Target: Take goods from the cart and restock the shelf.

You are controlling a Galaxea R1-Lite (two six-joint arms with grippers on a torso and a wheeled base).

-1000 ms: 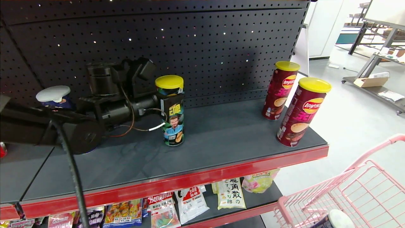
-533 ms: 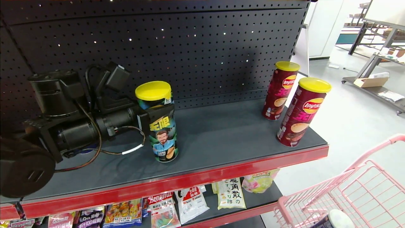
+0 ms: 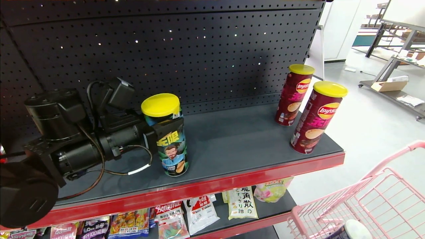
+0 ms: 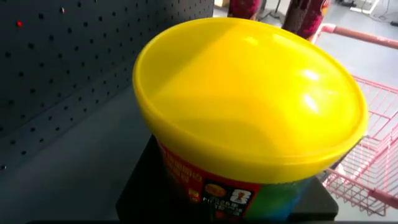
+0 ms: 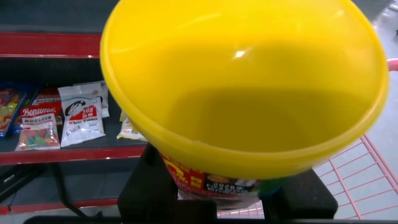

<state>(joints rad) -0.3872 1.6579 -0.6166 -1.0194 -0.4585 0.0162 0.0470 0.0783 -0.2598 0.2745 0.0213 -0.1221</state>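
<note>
Restocking part-complete: rear red can (image 3: 294, 96) and front red can (image 3: 317, 119) stand at the shelf's (image 3: 239, 146) right end, left gripper (image 3: 166, 127) is clamped on the green can (image 3: 172, 154) upright near the front edge, not yet released, and right gripper (image 5: 230, 196) is clamped on another yellow-lidded can (image 5: 242, 81) near the cart (image 3: 372, 192)

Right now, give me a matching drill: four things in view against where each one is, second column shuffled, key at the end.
Things
1. green can
2. front red can
3. snack bags
4. pink cart

Places
A. on the lower shelf
B. beside the shelving, off its right end
C. standing at the right end of the upper shelf
D. clamped in the left gripper

Pairs: 1-D, 2-C, 3-A, 4-B
</note>
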